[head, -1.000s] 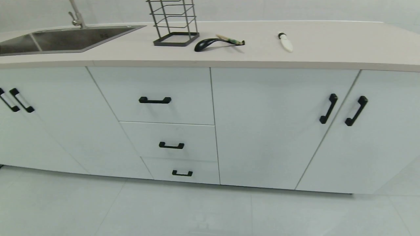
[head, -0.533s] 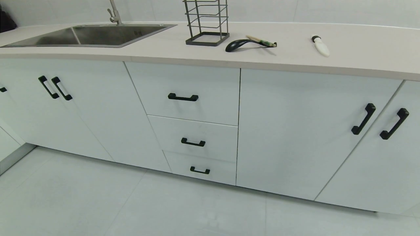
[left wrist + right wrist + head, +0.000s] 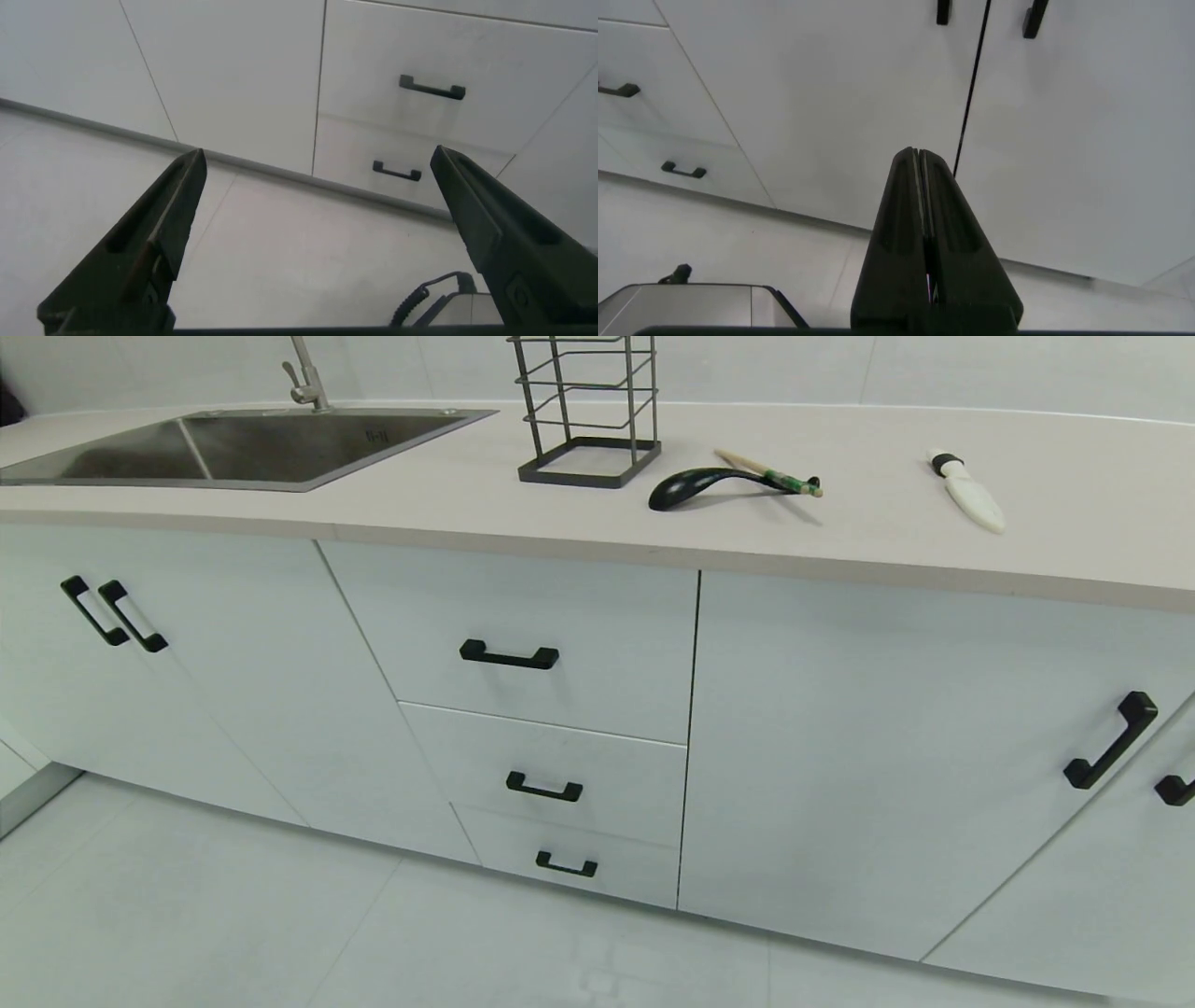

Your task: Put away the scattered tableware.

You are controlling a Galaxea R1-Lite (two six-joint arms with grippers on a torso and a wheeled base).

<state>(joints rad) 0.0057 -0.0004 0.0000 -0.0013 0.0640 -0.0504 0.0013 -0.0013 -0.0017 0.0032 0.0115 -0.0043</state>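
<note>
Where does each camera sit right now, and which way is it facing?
Head view: high up, facing forward and down at the counter, the black spoon and the drawers below.
Left wrist view: low, facing the drawers and floor, between the left gripper and its open fingers.
Right wrist view: low, facing the cabinet doors, the shut right gripper in front.
Shared: the drawers' handles show in all three.

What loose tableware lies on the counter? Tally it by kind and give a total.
Black spoon: 1
Wooden stick with green end: 1
White knife-shaped utensil: 1
Total: 3
</note>
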